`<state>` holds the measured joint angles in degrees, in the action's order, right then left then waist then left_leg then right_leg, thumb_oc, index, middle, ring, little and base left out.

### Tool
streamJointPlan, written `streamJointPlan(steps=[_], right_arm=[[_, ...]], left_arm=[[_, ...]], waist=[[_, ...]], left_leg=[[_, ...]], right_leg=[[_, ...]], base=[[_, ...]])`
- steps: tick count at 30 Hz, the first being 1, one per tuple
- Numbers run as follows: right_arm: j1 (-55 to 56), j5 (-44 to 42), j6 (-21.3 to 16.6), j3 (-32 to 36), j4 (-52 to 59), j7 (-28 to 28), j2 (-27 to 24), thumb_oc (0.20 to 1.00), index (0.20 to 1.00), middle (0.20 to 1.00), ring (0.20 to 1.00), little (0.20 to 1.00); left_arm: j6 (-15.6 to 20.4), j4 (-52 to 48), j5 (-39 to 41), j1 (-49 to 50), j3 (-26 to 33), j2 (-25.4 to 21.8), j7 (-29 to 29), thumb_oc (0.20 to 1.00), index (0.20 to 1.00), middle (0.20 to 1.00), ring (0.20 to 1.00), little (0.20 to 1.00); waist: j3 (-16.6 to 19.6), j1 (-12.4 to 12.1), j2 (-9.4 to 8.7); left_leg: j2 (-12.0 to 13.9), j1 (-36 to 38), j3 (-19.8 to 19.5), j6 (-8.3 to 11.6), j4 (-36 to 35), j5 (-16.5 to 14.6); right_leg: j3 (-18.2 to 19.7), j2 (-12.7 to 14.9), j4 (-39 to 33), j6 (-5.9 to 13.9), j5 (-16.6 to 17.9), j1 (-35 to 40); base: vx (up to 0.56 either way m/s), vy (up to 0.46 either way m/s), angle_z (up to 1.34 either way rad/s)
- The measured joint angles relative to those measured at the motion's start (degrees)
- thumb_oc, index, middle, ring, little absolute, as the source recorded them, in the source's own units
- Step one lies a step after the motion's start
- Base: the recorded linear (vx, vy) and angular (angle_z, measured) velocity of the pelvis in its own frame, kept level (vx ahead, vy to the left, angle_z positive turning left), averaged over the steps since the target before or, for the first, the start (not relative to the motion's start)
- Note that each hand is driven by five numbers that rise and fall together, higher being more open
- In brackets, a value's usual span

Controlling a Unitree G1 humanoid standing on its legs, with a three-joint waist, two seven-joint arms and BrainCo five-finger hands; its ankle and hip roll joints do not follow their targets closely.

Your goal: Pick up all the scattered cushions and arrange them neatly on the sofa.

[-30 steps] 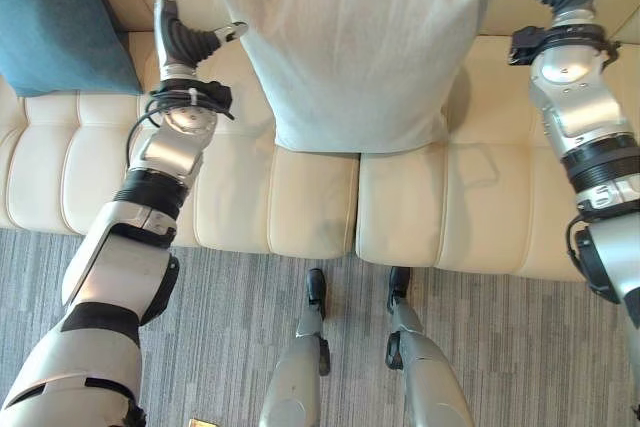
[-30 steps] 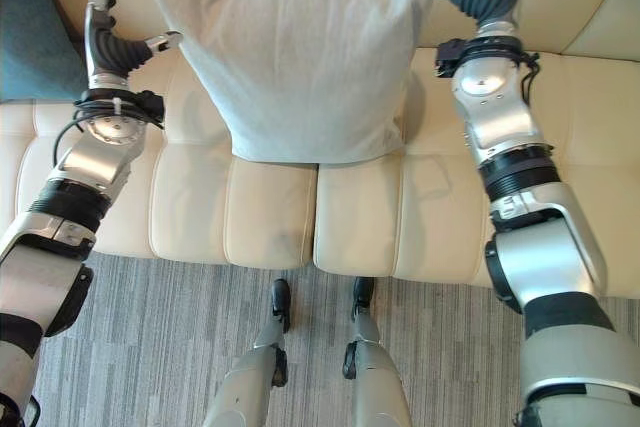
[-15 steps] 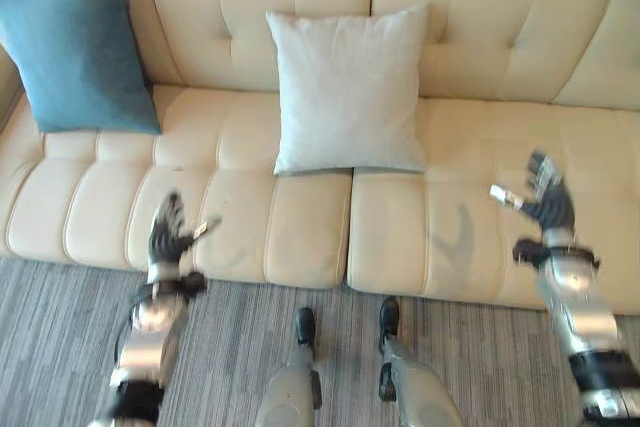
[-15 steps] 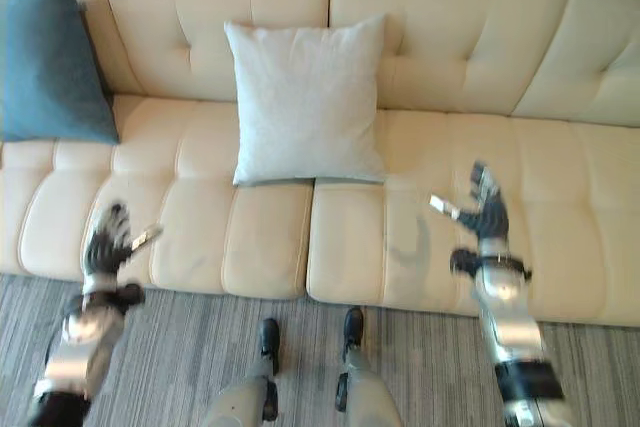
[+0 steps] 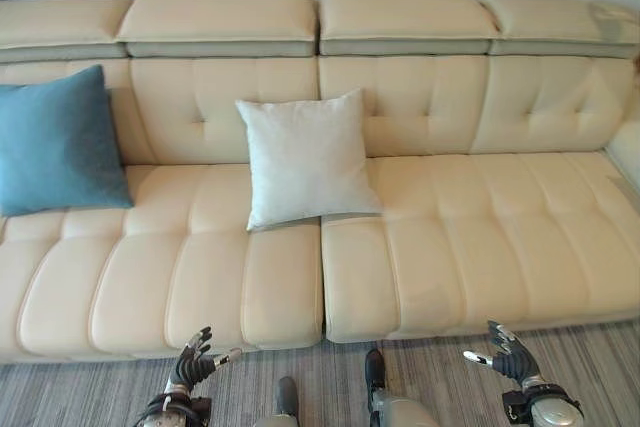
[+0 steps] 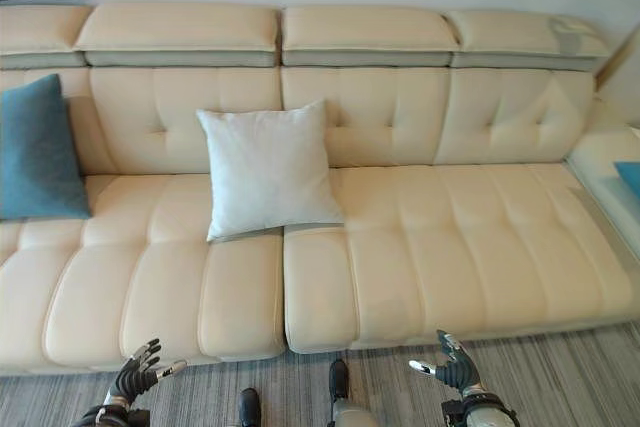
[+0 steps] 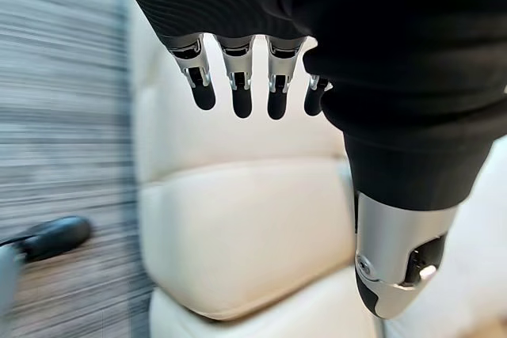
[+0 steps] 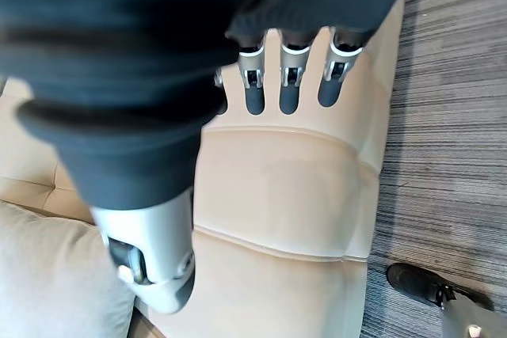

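A light grey cushion [image 5: 305, 157] leans upright against the backrest in the middle of the cream sofa [image 5: 480, 237]. A teal cushion [image 5: 60, 142] stands against the backrest at the sofa's left end. My left hand [image 5: 190, 367] and right hand [image 5: 510, 357] hang low in front of the seat's front edge, over the carpet, well apart from both cushions. Each is open and holds nothing: the left wrist view shows straight fingers [image 7: 238, 77] before the seat front, and the right wrist view shows straight fingers [image 8: 289, 77] with a corner of the light grey cushion [image 8: 47, 275] beyond the thumb.
Grey striped carpet [image 5: 80, 402] runs along the sofa's front. The sofa turns forward at its right end, where a small blue patch [image 6: 630, 175] of something lies at the view's edge. The right half of the seat is bare.
The whole view has pulled back from the sofa. Both hands have let go of the light grey cushion and dropped to below the seat's front edge. The cushion stays against the backrest.
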<state>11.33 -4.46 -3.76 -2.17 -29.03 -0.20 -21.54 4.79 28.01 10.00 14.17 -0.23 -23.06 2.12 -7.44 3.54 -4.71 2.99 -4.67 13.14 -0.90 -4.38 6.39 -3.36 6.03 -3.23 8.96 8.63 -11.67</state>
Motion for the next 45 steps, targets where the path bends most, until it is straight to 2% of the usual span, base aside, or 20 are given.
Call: streamJointPlan(steps=[3,5,6,8,9,11,13,15,18,22,29,34,35,36,37,40,41,43,44,45], right_arm=[[-1.42,0.01,0.15,-1.18,-0.48,-0.48,0.2,1.0,1.0,1.0,1.0,1.0],[-1.52,0.03,0.04,-1.29,-0.55,-0.95,0.0,1.0,1.0,1.0,1.0,1.0],[-1.55,0.03,0.02,-1.3,-0.48,-1.05,-0.16,1.0,1.0,1.0,1.0,1.0],[-2.13,0.0,0.0,-1.47,-0.29,-1.61,-0.34,1.0,1.0,1.0,1.0,1.0],[-3.65,-0.01,0.12,-1.29,-0.66,-2.24,-1.2,1.0,1.0,1.0,1.0,1.0],[-4.7,-0.02,-0.04,-1.32,-0.3,-2.45,-2.52,1.0,1.0,1.0,1.0,1.0],[-5.03,-0.01,0.37,-1.35,-0.85,-2.97,-3.23,1.0,1.0,1.0,1.0,1.0],[-5.1,-0.03,0.41,-1.19,-0.69,-3.43,-3.08,1.0,1.0,1.0,1.0,1.0],[-4.39,-0.06,0.46,-0.51,0.17,-3.51,-3.26,1.0,1.0,1.0,1.0,1.0],[-4.15,0.0,0.49,0.75,0.12,-3.45,-2.57,1.0,1.0,1.0,1.0,1.0],[-2.78,-0.21,0.52,0.64,0.31,-3.41,0.97,1.0,1.0,1.0,1.0,1.0],[-4.68,-2.4,0.61,0.58,1.42,-3.53,2.5,1.0,1.0,1.0,1.0,1.0],[-5.58,-2.42,0.52,0.51,2.8,-3.53,3.03,1.0,1.0,1.0,1.0,1.0],[-7.15,-2.44,0.19,0.41,3.69,-3.83,3.69,1.0,1.0,1.0,1.0,1.0],[-7.87,-2.49,0.3,0.17,3.74,-4.37,4.11,1.0,1.0,1.0,1.0,1.0],[-4.56,-2.44,1.4,0.52,3.39,-5.3,3.3,1.0,1.0,1.0,1.0,1.0],[-5.12,-2.4,1.42,-0.87,3.03,-5.32,3.82,1.0,1.0,1.0,1.0,1.0],[-5.44,-2.3,1.03,-2.89,5.72,-5.26,3.54,1.0,1.0,1.0,1.0,1.0],[-4.77,-2.28,0.75,-2.9,6.47,-5.31,3.53,1.0,1.0,1.0,1.0,1.0],[-5.31,-2.21,0.97,-2.81,4.93,-5.46,3.2,1.0,1.0,1.0,1.0,1.0]], left_arm=[[0.57,-0.43,0.01,-3.67,0.23,-0.51,0.72,1.0,1.0,1.0,1.0,1.0],[0.59,0.0,0.03,-3.43,0.28,-0.92,1.21,1.0,1.0,1.0,1.0,1.0],[0.6,0.05,0.04,-3.15,0.26,-1.02,1.46,1.0,1.0,1.0,1.0,1.0],[0.61,0.18,0.1,-3.16,0.3,-1.14,2.27,1.0,1.0,1.0,1.0,1.0],[0.58,0.99,0.1,-3.73,0.19,0.8,2.73,1.0,1.0,1.0,1.0,1.0],[0.56,2.56,0.1,-2.63,-0.66,3.35,2.77,1.0,1.0,1.0,1.0,1.0],[0.4,3.11,0.1,-3.34,-2.02,3.88,3.16,1.0,1.0,1.0,1.0,1.0],[0.19,3.86,0.1,-2.94,-2.42,3.97,3.12,1.0,1.0,1.0,1.0,1.0],[0.43,3.38,0.11,-3.11,-2.12,3.73,2.83,1.0,1.0,1.0,1.0,1.0],[0.35,1.73,0.14,-3.13,-2.45,4.36,2.35,1.0,1.0,1.0,1.0,1.0],[-0.21,1.21,0.09,-5.42,-3.29,2.43,2.24,1.0,1.0,1.0,1.0,1.0],[-0.76,0.28,0.02,-4.5,-4.14,1.78,2.37,1.0,1.0,1.0,1.0,1.0],[-0.92,0.28,0.03,-4.47,-3.88,1.47,2.44,1.0,1.0,1.0,1.0,1.0],[-1.37,0.12,0.07,-4.55,-3.47,1.17,2.5,1.0,1.0,1.0,1.0,1.0],[-1.46,-0.36,0.06,-4.58,-3.26,1.13,2.41,1.0,1.0,1.0,1.0,1.0],[-1.12,-2.66,0.07,-7.38,-2.72,1.94,2.4,1.0,1.0,1.0,1.0,1.0],[-1.0,-2.83,0.07,-6.95,-2.2,1.63,2.49,1.0,1.0,1.0,1.0,1.0],[-1.51,-2.3,0.07,-6.1,-1.97,1.49,2.54,1.0,1.0,1.0,1.0,1.0],[-1.6,-2.31,0.07,-6.5,-2.07,0.91,2.49,1.0,1.0,1.0,1.0,1.0],[-1.62,-1.72,0.08,-7.11,-2.46,2.05,2.41,1.0,1.0,1.0,1.0,1.0]], waist=[[-1.55,-1.08,3.25],[-1.6,-1.58,3.02],[-1.52,-2.14,2.87],[-1.53,-4.25,1.74],[-2.11,-4.62,3.82],[-2.62,-5.67,7.28],[-3.26,-5.73,7.29],[-3.81,-5.3,5.64],[-3.51,-3.56,4.45],[-3.19,-1.83,4.64],[-2.63,0.86,2.42],[-3.06,1.23,1.76],[-3.19,0.43,0.69],[-3.73,0.23,0.63],[-3.8,0.58,0.43],[-4.11,2.09,1.7],[-4.0,-0.94,1.67],[-3.79,-1.18,2.28],[-3.39,-0.39,1.49],[-3.75,0.12,2.53]], left_leg=[[4.64,-2.25,-0.44,-1.2,0.96,0.76],[5.2,-2.3,-1.82,-0.76,1.27,1.1],[5.26,-2.33,-1.93,-0.32,1.11,1.58],[4.72,-3.81,-2.8,2.81,1.54,4.16],[6.42,-5.71,-4.23,4.12,1.73,5.76],[8.38,-8.01,-5.04,5.61,2.88,7.7],[8.0,-11.37,-7.13,8.68,4.82,12.32],[6.01,-11.44,-8.64,10.17,6.54,12.38],[1.19,-7.23,-9.29,6.75,9.05,2.71],[1.06,-2.72,-11.66,4.13,4.3,-1.01],[-1.6,0.25,-5.18,2.46,0.68,-0.91],[-2.33,3.01,1.68,0.53,0.48,-4.09],[-3.67,2.75,0.18,-0.91,1.92,-5.91],[-2.31,2.75,4.03,-1.99,3.0,-5.81],[-1.39,2.33,7.08,-2.08,3.6,-6.62],[0.75,2.62,10.44,-1.6,4.84,-7.23],[3.11,4.36,16.97,-0.54,5.09,-6.63],[4.63,4.97,18.77,-0.34,5.37,-6.73],[4.49,4.78,18.76,-0.2,5.76,-6.7],[6.09,4.62,19.08,1.0,8.18,-7.29]], right_leg=[[-2.92,-1.6,22.15,-0.44,-9.88,-5.48],[-2.77,-0.8,31.73,0.45,-16.24,-2.47],[-2.76,-0.5,31.68,0.85,-17.34,-0.09],[-3.19,-0.94,19.57,-2.08,-21.34,7.35],[-3.84,-3.67,12.49,-5.15,-18.75,9.4],[-4.71,-6.8,9.72,-7.03,-16.08,9.34],[-5.22,-5.86,11.85,-9.44,-16.23,6.88],[-5.99,-4.3,11.72,-10.36,-15.2,6.84],[-4.38,-2.6,10.86,-9.44,-13.82,6.43],[-0.7,-3.21,10.66,-6.95,-13.51,5.57],[4.99,-0.73,5.79,-3.54,-9.12,5.8],[12.05,-2.81,6.3,-2.33,-1.83,1.23],[11.18,-3.55,5.41,-3.38,1.17,-0.28],[7.67,-3.49,1.79,-0.96,2.96,-0.86],[-0.43,-3.0,3.41,-2.23,-0.35,-1.75],[-12.75,1.37,8.58,-4.03,-6.26,1.73],[-24.77,4.54,13.34,-5.36,-9.98,1.66],[-27.43,5.71,11.49,-4.15,-9.1,3.04],[-24.91,5.87,9.82,-3.6,-6.8,3.95],[-21.96,4.27,9.77,-5.33,-6.53,4.59]], base=[[-0.27,-0.06,-0.11],[-0.16,-0.152,0.21],[-0.27,-0.271,0.24],[-0.28,-0.226,0.16],[-0.3,-0.172,0.13],[-0.37,-0.103,0.21],[-0.31,-0.014,0.38],[-0.19,-0.001,0.12],[-0.09,0.043,-0.09],[-0.01,0.06,-0.47],[-0.01,0.09,-0.5],[-0.05,0.039,-1.4],[-0.05,-0.052,-2.57],[-0.05,-0.082,-2.65],[0.06,-0.035,-1.98],[0.06,-0.136,-1.0],[0.06,-0.233,-1.82],[0.15,-0.273,-1.4],[0.29,-0.487,-0.48],[0.17,-0.324,-0.37]])
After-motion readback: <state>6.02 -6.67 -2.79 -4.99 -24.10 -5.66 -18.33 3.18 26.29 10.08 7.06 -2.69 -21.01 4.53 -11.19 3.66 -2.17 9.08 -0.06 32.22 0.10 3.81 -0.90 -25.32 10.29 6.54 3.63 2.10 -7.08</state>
